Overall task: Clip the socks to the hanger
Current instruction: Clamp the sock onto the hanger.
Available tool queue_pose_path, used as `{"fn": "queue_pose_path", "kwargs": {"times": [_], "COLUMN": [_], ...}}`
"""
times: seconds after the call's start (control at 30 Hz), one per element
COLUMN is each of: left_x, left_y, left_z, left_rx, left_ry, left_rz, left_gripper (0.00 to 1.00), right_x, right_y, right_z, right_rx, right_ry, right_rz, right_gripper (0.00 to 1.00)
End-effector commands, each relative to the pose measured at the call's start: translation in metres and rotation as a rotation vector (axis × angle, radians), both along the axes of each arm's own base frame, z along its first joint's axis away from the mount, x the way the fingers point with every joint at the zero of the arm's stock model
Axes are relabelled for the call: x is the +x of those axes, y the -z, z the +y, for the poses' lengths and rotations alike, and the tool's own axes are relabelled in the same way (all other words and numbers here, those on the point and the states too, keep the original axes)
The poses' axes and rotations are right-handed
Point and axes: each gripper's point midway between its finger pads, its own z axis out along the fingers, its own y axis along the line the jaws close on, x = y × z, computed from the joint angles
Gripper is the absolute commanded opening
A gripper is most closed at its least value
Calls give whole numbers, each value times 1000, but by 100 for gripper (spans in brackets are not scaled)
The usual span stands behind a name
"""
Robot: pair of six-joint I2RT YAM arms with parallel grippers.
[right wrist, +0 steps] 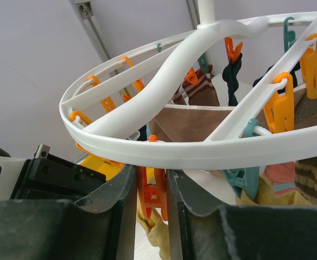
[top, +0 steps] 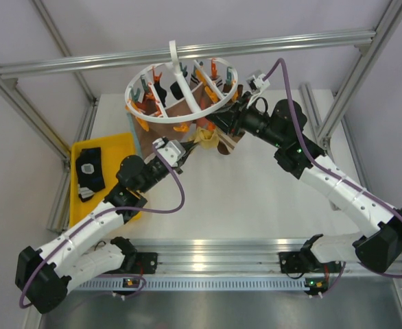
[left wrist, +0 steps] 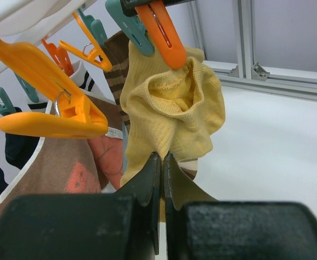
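The yellow sock [left wrist: 169,108] hangs bunched under the round white hanger [right wrist: 147,149], its top at the mouth of an orange clip [left wrist: 161,32] — the left hand [left wrist: 163,162], pressed together, pinches its lower fabric. The right hand [right wrist: 150,184] squeezes that clip from both sides. A brown sock [right wrist: 202,122] hangs alongside, above the white tabletop [top: 256,199].

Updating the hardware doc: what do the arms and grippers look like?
The left arm and right arm match: white link shells, black joint housings and bases. A purple cable loops along each up to a white wrist module. The left gripper and right gripper have two black, flat, tapered fingers.
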Motion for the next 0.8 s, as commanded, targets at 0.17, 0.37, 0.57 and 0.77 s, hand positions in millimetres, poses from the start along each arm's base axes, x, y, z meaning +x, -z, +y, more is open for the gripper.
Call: {"fn": "queue_pose_path", "kwargs": {"times": [0.17,0.37,0.57,0.77], "left_x": [-4,-2,-2,-4], "left_y": [-44,-49,-57,-67], "left_z": [-3,-5,-6,-8], "left_rx": [-95,-101,-122,-143], "left_ry": [25,29,29,45], "left_rz": [-95,-102,-109,-111], "left_gripper": [0,0,0,0], "right_x": [6,5,4,5], "right_y": [3,4,4,2], "right_z": [0,2,2,2], "right_rx": [12,11,9,8], "right_ry": [8,-2,-7,-6], "right_rz": [21,23,24,19], "right_gripper": [0,0,0,0]}}
